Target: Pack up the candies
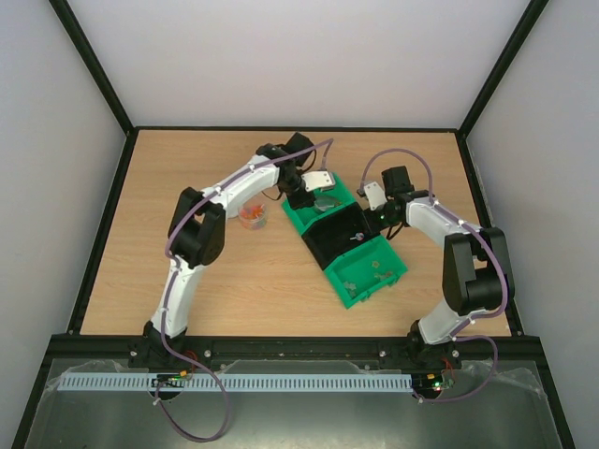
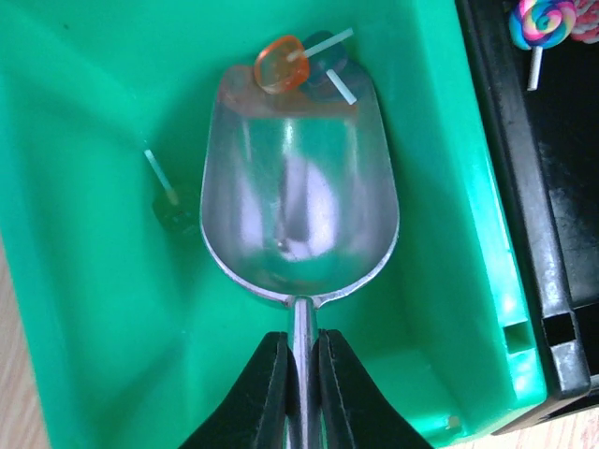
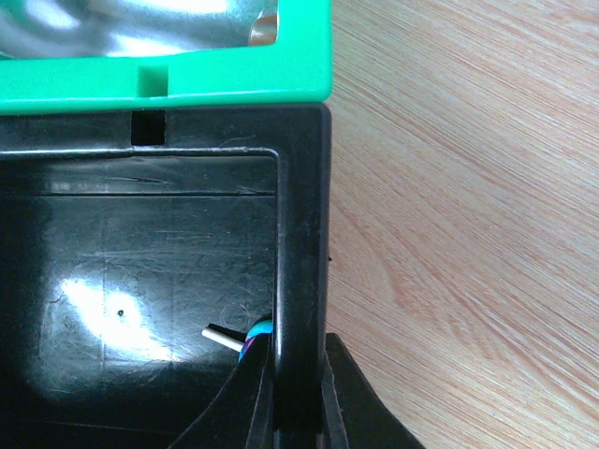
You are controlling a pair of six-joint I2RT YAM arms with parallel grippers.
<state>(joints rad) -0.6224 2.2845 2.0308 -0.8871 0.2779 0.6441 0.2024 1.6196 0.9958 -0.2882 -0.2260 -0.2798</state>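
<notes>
A: Candies [image 2: 281, 64], the small stick lollipops: where?
B: Right gripper [image 3: 299, 379] pinches the wall of the black plastic bin [image 3: 301, 234]. Left gripper [image 2: 301, 348] clamps the shiny metal scoop [image 2: 299, 187] by its handle inside the adjoining green plastic bin [image 2: 84, 122]; orange and blue ones lie at its tip, a green one beside.

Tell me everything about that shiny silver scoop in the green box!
The shiny silver metal scoop has a deep rounded bowl and a thin handle, which the left gripper pinches. It sits inside the green plastic bin, with its open mouth pointing away. A flat orange lollipop and a darker one lie at its far edge.
</notes>
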